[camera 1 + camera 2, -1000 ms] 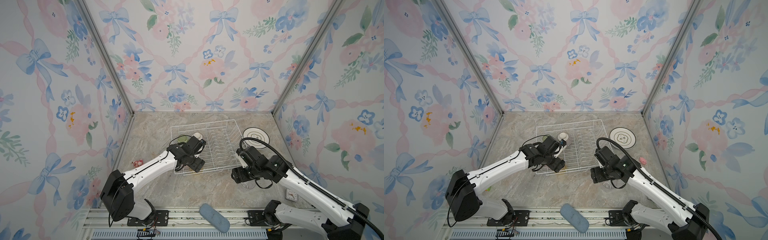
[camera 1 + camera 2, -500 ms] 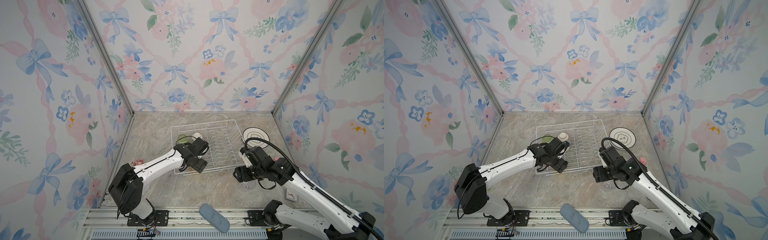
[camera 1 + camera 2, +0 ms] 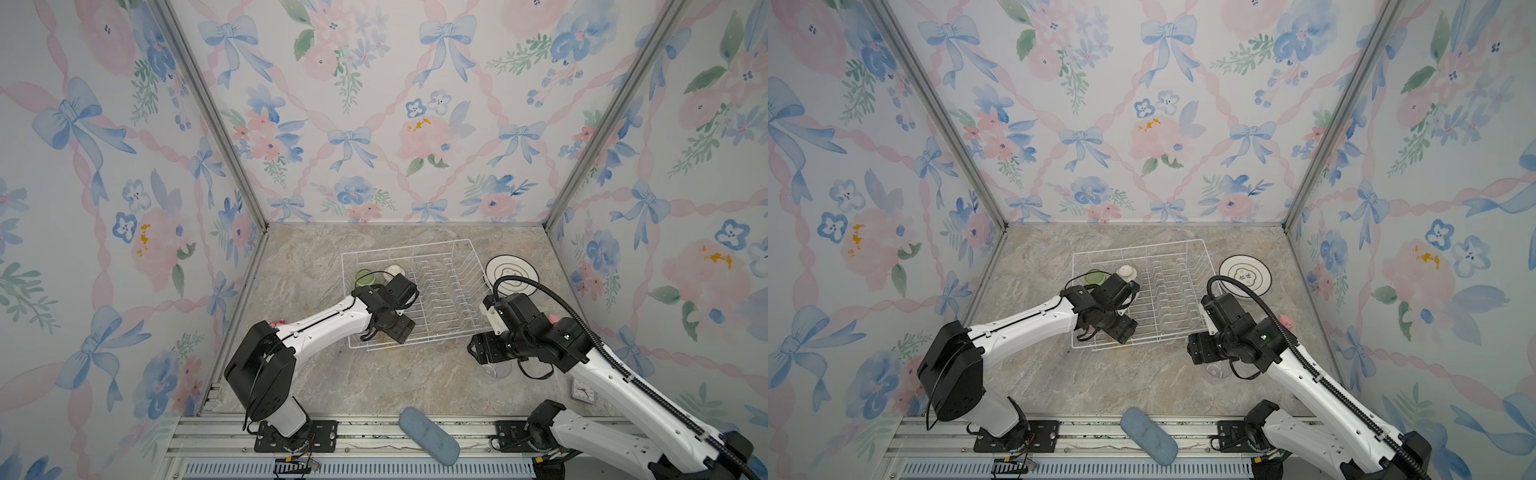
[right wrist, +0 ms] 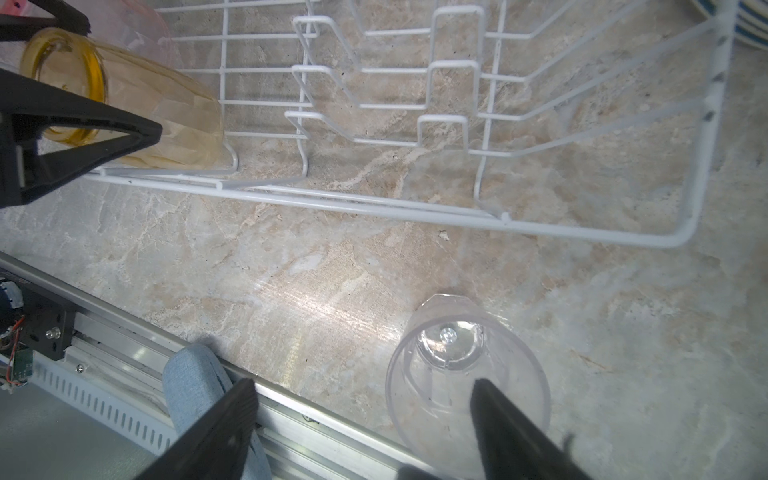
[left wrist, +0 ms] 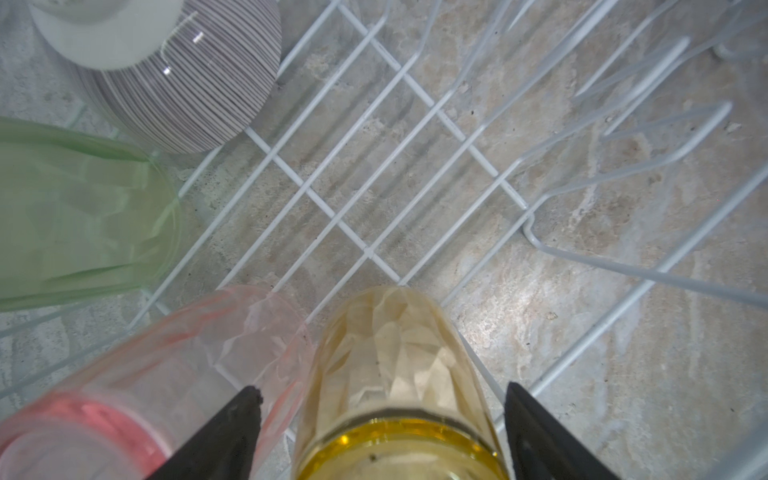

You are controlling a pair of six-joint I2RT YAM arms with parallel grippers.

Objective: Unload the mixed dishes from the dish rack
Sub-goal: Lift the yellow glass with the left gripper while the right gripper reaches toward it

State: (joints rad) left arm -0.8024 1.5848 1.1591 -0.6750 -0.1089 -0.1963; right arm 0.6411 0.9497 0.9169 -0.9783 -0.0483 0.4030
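Left claw [image 5: 383,390] spread around yellow tumbler [image 5: 395,357], right claw [image 4: 362,383] released over clear tumbler [image 4: 440,345]

a marble-patterned desk [image 3: 374,386] carries the white wire dish rack [image 3: 432,291], a stack of plates [image 3: 512,272] just beside the rack's right end, an upright clear tumbler [image 4: 436,365] nearer the front, a small pink toy [image 3: 1285,320], and a blue pad [image 3: 428,434] over the front rail.
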